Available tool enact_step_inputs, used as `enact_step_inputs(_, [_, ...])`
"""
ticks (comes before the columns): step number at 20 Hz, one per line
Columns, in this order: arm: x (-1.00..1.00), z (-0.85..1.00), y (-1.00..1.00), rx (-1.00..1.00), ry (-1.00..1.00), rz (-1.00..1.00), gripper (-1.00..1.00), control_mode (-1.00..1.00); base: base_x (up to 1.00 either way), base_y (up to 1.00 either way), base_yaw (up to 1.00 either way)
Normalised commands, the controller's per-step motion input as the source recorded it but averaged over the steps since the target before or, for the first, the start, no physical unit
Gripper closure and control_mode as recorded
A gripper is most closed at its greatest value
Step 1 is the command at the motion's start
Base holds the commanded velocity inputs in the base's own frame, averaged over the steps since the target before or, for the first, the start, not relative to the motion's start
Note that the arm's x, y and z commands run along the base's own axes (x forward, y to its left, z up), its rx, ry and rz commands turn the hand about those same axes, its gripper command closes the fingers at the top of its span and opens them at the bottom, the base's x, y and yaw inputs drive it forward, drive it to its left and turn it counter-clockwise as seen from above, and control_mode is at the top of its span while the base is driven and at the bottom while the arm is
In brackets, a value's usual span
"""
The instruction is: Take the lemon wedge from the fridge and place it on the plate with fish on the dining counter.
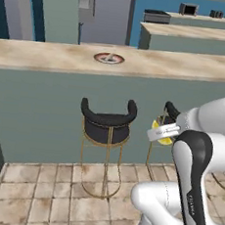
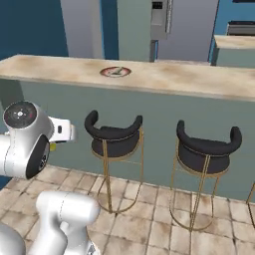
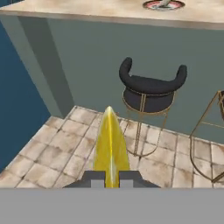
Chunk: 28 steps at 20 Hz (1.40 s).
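Carry step: claw [image 3: 111, 177] closed tight on lemon wedge [image 3: 111, 148], held low over tiled floor, short of counter [image 1: 51, 56]. Plate w/ fish [image 1: 108, 59] sits on top, above black stool [image 1: 107, 121]. Next, I reckon: lift arm above edge, reach fwd, release over plate.

bright yellow lemon wedge [image 3: 110, 148], beige mottled dining counter [image 1: 51, 56] with grey-green front, black-seated gold-legged stools [image 1: 107, 123].
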Motion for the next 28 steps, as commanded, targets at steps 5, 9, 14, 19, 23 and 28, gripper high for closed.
enact_step_inputs(5, [0.00,0.00,0.00,0.00,0.00,0.00,1.00,1.00,1.00,0.34,-0.58])
enact_step_inputs(9, [0.00,0.00,0.00,0.00,0.00,0.00,1.00,1.00,0.92,0.57,-0.34])
enact_step_inputs(14, [0.00,0.00,0.00,0.00,0.00,0.00,1.00,1.00,0.37,0.37,-0.09])
enact_step_inputs(19, [0.00,0.00,0.00,0.00,0.00,0.00,1.00,1.00,0.00,0.00,0.15])
enact_step_inputs(23, [0.00,0.00,0.00,0.00,0.00,0.00,1.00,1.00,0.25,0.00,0.02])
enact_step_inputs(28, [0.00,0.00,0.00,0.00,0.00,0.00,1.00,1.00,0.86,0.16,-0.01])
